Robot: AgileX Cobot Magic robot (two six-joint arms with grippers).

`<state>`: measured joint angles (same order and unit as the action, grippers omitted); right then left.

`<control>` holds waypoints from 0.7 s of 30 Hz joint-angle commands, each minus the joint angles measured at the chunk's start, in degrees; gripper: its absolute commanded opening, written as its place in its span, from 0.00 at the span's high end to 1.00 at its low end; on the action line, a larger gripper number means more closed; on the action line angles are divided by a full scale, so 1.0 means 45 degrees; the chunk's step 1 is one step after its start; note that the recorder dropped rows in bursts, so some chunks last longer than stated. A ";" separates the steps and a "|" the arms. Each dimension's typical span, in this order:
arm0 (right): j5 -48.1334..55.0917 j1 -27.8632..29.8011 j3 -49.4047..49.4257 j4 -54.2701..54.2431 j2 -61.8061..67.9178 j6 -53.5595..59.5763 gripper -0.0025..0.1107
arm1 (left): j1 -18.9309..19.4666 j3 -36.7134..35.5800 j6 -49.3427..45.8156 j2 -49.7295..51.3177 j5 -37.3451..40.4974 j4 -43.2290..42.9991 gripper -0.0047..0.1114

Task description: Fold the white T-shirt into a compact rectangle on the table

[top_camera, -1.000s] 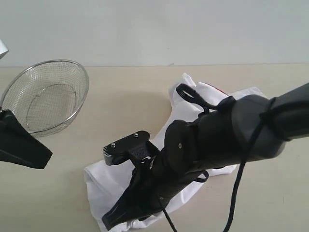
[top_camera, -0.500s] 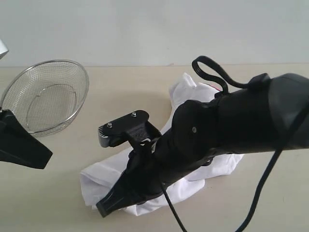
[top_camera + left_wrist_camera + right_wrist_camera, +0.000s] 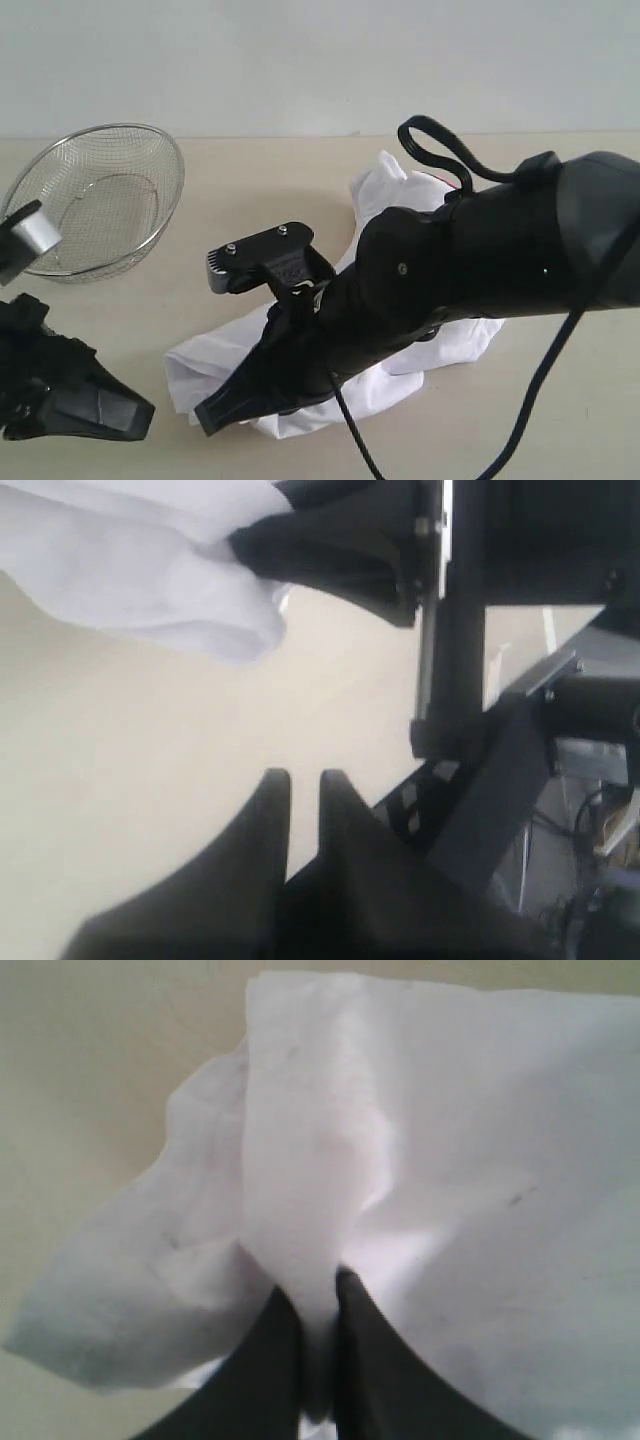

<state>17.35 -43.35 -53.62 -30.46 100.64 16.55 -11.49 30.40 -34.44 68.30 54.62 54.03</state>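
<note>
**Right fingers [image 3: 270, 1360] pinch white T-shirt [image 3: 420, 1140] fold**

Closed tight on a raised fold; the rest lies crumpled on the bench [image 3: 300, 190] beyond the tips. Left fingers [image 3: 255, 830] nearly together, holding nothing, over bare bench short of the shirt's edge.

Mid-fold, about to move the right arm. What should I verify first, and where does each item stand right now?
1. Right gripper pinches the white T-shirt: ok, cloth is clamped in it.
2. Left gripper has cloth: not ok, it is shut and empty above the bare table.
3. Shirt lies flat: not ok, it is bunched in a heap.
4. Wire basket apart from the shirt: ok.
5. Which shirt edge is pinched: cannot tell.
</note>
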 commanded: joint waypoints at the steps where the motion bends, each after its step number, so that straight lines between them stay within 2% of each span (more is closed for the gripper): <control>1: -0.0202 0.0031 0.0058 0.0053 -0.0134 0.0001 0.98 | -0.0098 -0.0668 -0.0249 0.0018 -0.1300 0.2065 0.87; 4: -0.0233 0.0031 0.0058 0.0053 -0.0152 0.0001 0.98 | -0.0098 -0.0819 -0.0653 0.0018 -0.1519 0.3166 0.78; 8: -0.0267 0.0031 0.0058 0.0053 -0.0300 0.0001 0.98 | -0.0098 -0.0907 -0.0536 0.0018 -0.2058 0.3225 0.53; 10: -0.0349 0.0031 0.0058 0.0053 -0.0476 0.0001 0.98 | -0.0098 -0.1079 -0.0352 0.0018 -0.2421 0.3225 0.47; 15: -0.0377 0.0031 0.0058 0.0053 -0.0850 0.0001 0.98 | -0.0098 -0.1709 -0.0322 0.0018 -0.3354 0.3572 0.47; 21: -0.0377 0.0031 0.0058 0.0028 -0.0857 0.0001 0.98 | -0.0098 -0.1749 -0.1377 0.0018 -0.3386 0.5456 0.47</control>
<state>16.00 -43.35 -53.62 -30.46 97.58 16.40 -11.49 22.68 -38.57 68.30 40.12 74.47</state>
